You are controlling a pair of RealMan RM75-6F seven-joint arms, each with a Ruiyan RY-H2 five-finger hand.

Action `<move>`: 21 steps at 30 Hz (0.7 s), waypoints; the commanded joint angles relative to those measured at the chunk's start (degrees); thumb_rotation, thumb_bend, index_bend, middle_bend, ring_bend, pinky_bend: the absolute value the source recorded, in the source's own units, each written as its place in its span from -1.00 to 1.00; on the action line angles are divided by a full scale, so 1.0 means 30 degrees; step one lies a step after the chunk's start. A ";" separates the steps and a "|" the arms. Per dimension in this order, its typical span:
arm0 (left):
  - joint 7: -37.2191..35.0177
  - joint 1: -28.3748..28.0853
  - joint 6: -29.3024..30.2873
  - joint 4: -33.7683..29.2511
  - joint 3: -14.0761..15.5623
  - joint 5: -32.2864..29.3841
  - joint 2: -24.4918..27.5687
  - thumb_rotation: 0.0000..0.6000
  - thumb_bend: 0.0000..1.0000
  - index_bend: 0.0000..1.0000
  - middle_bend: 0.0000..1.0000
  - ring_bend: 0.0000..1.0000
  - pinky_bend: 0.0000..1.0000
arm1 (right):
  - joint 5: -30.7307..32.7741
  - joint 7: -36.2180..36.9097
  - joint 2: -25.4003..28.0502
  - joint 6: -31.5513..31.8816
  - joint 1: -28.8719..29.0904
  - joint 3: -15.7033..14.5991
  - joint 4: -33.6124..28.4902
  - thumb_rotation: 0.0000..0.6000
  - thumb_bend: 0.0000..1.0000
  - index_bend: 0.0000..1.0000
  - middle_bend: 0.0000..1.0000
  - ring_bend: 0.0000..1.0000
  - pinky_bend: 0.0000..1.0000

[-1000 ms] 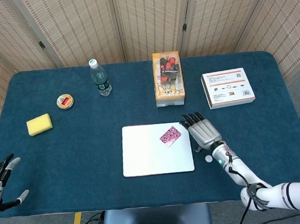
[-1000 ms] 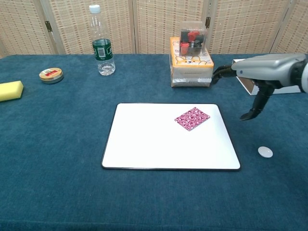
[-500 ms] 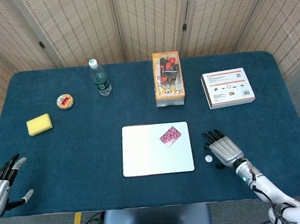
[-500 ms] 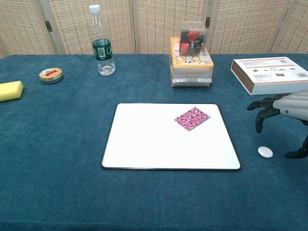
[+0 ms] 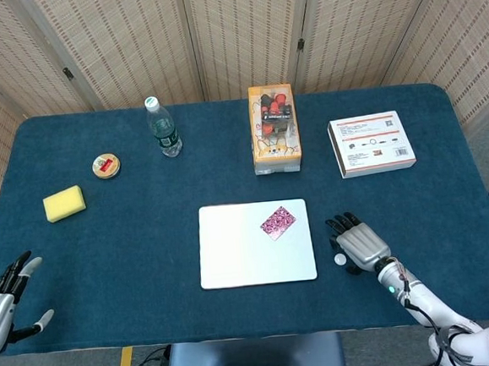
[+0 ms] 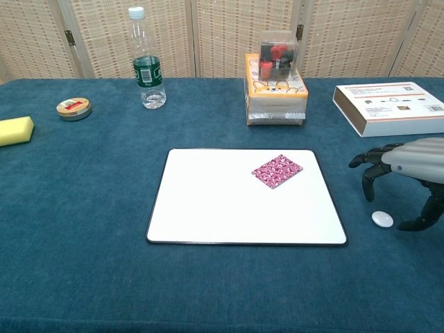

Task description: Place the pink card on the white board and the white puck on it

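The pink patterned card [image 5: 277, 222] [image 6: 277, 170] lies flat on the white board [image 5: 242, 255] [image 6: 229, 208], near its far right corner. The small white puck [image 5: 340, 259] [image 6: 382, 219] sits on the blue cloth just right of the board. My right hand [image 5: 359, 243] [image 6: 402, 173] hovers over the puck with fingers spread and curved downward, holding nothing; the puck lies below, between fingers and thumb. My left hand [image 5: 4, 299] hangs open in the air above the table's near left edge, seen only in the head view.
Along the back stand a water bottle [image 5: 163, 127], an orange box with a toy pack on top [image 5: 275, 130] and a white carton [image 5: 371, 143]. A round tin [image 5: 106, 166] and a yellow sponge [image 5: 64, 202] lie at the left.
My right hand drew back from the board's right edge toward the near side, then shifted slightly left and down over the puck. Card, puck and left hand stayed put.
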 commanded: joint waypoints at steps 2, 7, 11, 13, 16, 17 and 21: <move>-0.0025 0.0005 0.0020 0.0013 0.0009 0.0034 0.0005 1.00 -0.41 -1.00 -0.98 -0.82 -0.57 | 0.0095 -0.0110 -0.0069 -0.0180 -0.0002 0.0065 0.0077 1.00 -0.74 -0.16 -0.85 -1.00 -1.00; -0.0032 0.0006 0.0004 0.0016 0.0014 0.0026 0.0003 1.00 -0.41 -1.00 -0.98 -0.82 -0.57 | 0.0108 -0.0258 -0.0122 -0.0305 -0.0045 0.0140 0.0112 1.00 -0.73 -0.16 -0.85 -1.00 -1.00; -0.0069 0.0014 0.0020 0.0012 0.0012 0.0028 0.0013 1.00 -0.41 -1.00 -0.98 -0.82 -0.57 | 0.0123 -0.0352 -0.0154 -0.0355 -0.0101 0.0181 0.0152 1.00 -0.73 -0.15 -0.84 -1.00 -1.00; -0.0072 0.0018 0.0024 0.0002 0.0023 0.0044 0.0021 1.00 -0.41 -1.00 -0.98 -0.82 -0.57 | 0.0150 -0.0373 -0.0203 -0.0398 -0.0126 0.0213 0.0200 1.00 -0.72 -0.14 -0.84 -1.00 -1.00; -0.0058 0.0038 0.0059 0.0002 0.0044 0.0087 0.0017 1.00 -0.41 -1.00 -0.98 -0.82 -0.57 | 0.0090 -0.0434 -0.0313 -0.0356 -0.0192 0.0241 0.0309 1.00 -0.72 -0.11 -0.83 -1.00 -1.00; -0.0058 0.0041 0.0057 0.0001 0.0047 0.0084 0.0018 1.00 -0.41 -1.00 -0.98 -0.82 -0.57 | 0.0076 -0.0464 -0.0346 -0.0347 -0.0211 0.0243 0.0357 1.00 -0.72 -0.11 -0.82 -1.00 -1.00; -0.0047 0.0048 0.0060 -0.0007 0.0047 0.0077 0.0023 1.00 -0.41 -1.00 -0.98 -0.82 -0.57 | 0.0063 -0.0413 -0.0459 -0.0386 -0.0271 0.0318 0.0527 1.00 -0.72 -0.11 -0.82 -1.00 -1.00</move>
